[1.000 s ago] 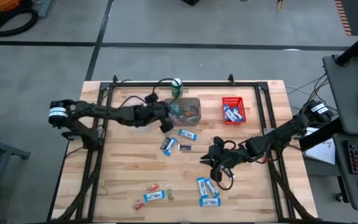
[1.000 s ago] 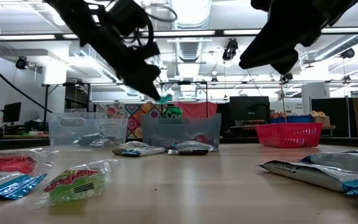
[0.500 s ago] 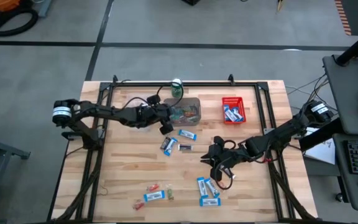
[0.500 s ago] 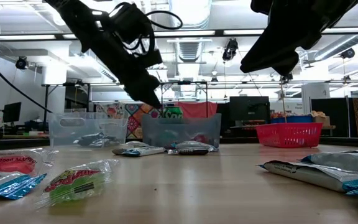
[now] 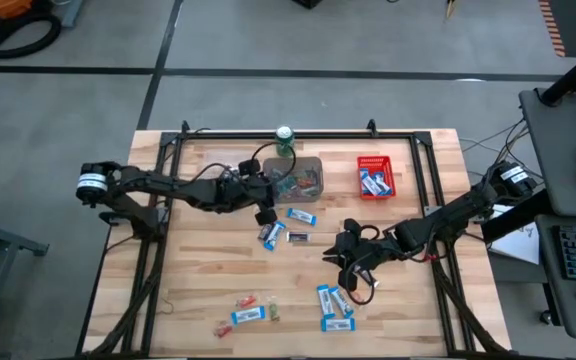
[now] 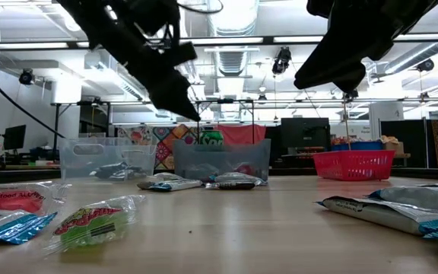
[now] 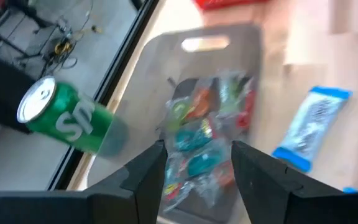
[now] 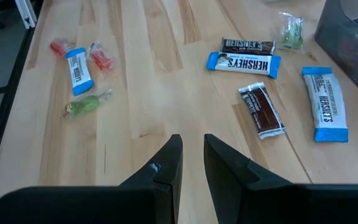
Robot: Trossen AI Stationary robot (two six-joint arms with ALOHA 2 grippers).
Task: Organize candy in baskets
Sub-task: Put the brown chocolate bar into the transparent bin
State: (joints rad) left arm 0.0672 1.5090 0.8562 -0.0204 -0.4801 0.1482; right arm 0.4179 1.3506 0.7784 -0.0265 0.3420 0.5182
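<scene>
The grey bin (image 7: 229, 50) is seen from close by only in the left wrist view: small red, green and teal sweets (image 7: 207, 140) are heaped in it, a green can (image 7: 64, 121) stands just outside its wall, and a blue bar (image 7: 312, 127) lies on the table (image 7: 353, 93) beside it. In that view the left gripper (image 7: 194, 165) is spread open with nothing between its fingers, held above the bin's near edge.

The whole layout is given only by the high view: the left gripper (image 5: 263, 205) at the grey bin's (image 5: 313, 165) corner, the red bin (image 5: 375, 177) with blue bars to the right, and loose bars between.

In the right wrist view the right gripper (image 8: 191, 155) is held above bare wood, its fingers close together and nothing gripped; blue and dark bars (image 8: 244, 62) lie well ahead of it.

A clear bin (image 6: 105, 156) is shown plainly in the low view alone.
</scene>
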